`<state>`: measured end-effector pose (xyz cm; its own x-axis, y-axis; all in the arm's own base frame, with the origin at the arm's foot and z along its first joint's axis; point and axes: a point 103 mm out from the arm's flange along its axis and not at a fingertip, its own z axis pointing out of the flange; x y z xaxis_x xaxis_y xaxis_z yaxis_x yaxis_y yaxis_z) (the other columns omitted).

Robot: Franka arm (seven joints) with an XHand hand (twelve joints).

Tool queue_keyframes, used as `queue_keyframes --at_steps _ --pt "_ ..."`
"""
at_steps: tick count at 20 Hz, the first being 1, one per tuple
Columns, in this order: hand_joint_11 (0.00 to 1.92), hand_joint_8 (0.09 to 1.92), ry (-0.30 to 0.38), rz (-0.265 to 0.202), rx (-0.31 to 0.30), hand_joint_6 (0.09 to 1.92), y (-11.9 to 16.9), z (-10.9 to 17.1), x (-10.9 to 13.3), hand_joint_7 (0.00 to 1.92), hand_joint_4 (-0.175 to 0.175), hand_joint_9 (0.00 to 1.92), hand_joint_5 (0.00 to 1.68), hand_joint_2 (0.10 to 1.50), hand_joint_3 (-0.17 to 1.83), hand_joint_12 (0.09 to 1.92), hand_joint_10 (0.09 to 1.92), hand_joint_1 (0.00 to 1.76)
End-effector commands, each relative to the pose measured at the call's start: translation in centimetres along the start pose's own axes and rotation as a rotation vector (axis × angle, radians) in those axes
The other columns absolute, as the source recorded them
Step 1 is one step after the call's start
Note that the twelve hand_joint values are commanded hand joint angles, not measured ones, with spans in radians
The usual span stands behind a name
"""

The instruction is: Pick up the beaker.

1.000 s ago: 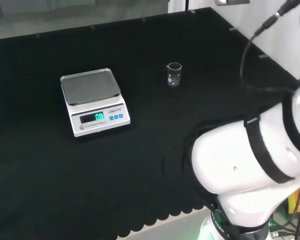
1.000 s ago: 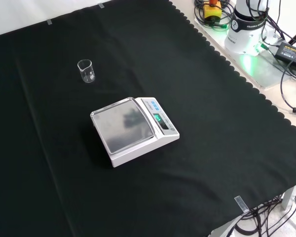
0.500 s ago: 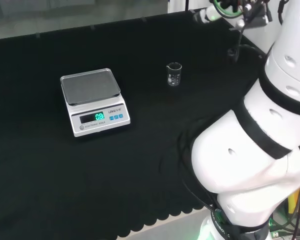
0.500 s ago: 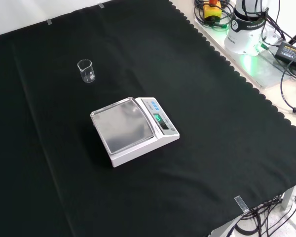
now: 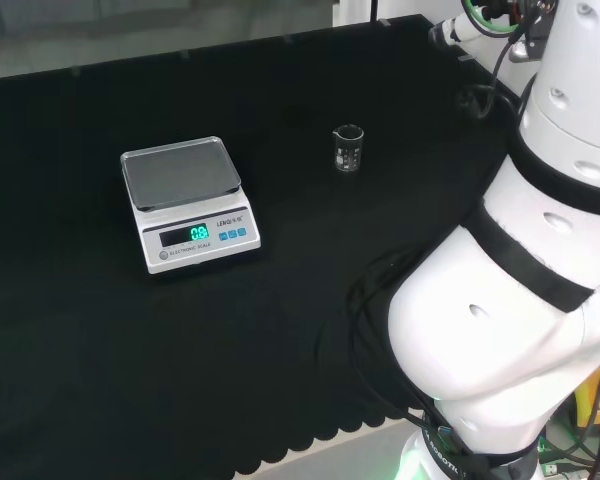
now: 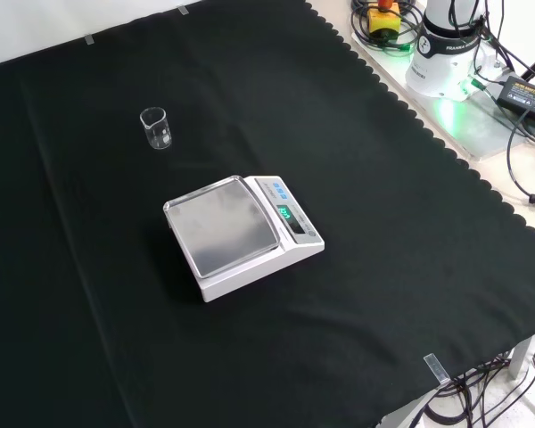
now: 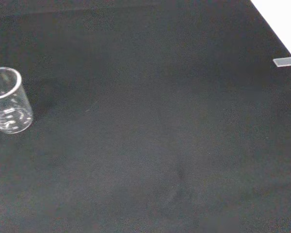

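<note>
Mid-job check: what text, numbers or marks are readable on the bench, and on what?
Green lit digits on the white electronic scale: too blurred to read reliably.
Small print under those digits: too small to read.
White graduation marks on the clear glass beaker: lines show, no figures legible.

the scale carries a lit green display and small print; the beaker bears white graduation marks.

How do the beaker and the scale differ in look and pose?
The beaker is clear glass, round and upright with an open top; the scale is opaque white, boxy and low with a flat grey pan. The scale's display is lit; the beaker looks empty. Both stand apart on the black cloth, untouched.
</note>
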<state>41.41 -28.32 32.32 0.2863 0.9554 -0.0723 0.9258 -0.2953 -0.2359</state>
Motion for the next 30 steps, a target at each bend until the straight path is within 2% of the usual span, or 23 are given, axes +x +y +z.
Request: queue_keyframes --at_steps 1,2,6,8,12,13,19,20,27,30 --pt "0.36 0.66 0.009 -0.298 -0.010 0.09 7.0 3.3 15.4 0.09 -0.098 0.47 0.22 0.83 0.15 1.42 0.09 0.18" --pt "0.37 0.66 0.010 -0.305 -0.009 0.09 6.9 3.3 16.2 0.09 -0.098 0.45 0.21 0.84 0.14 1.42 0.12 0.18" --pt "0.38 0.67 0.008 -0.329 -0.015 0.09 6.6 3.2 19.2 0.08 -0.100 0.22 0.20 0.86 0.09 1.41 0.67 0.18" --pt "0.38 0.68 0.004 -0.335 -0.017 0.09 6.5 3.1 20.7 0.08 -0.101 0.18 0.20 0.87 0.08 1.42 0.78 0.18" --pt "0.38 0.68 -0.020 -0.341 -0.008 0.09 6.6 3.3 24.6 0.08 -0.101 0.16 0.20 0.87 0.08 1.42 0.81 0.18" --pt "0.38 0.68 -0.025 -0.342 -0.008 0.09 6.7 3.6 25.0 0.08 -0.101 0.16 0.20 0.87 0.08 1.42 0.82 0.18" --pt "0.38 0.69 -0.037 -0.335 -0.013 0.09 7.4 5.4 20.9 0.08 -0.097 0.16 0.21 0.86 0.08 1.42 0.83 0.19" --pt "0.38 0.69 -0.063 -0.310 -0.002 0.09 7.8 5.5 23.9 0.08 -0.096 0.16 0.21 0.86 0.08 1.42 0.83 0.19" --pt "0.37 0.69 -0.059 -0.306 0.006 0.09 9.1 6.1 24.4 0.09 -0.094 0.16 0.22 0.86 0.07 1.42 0.83 0.20" --pt "0.37 0.69 -0.083 -0.310 0.005 0.09 9.8 6.7 24.5 0.09 -0.092 0.16 0.23 0.85 0.07 1.43 0.83 0.20"
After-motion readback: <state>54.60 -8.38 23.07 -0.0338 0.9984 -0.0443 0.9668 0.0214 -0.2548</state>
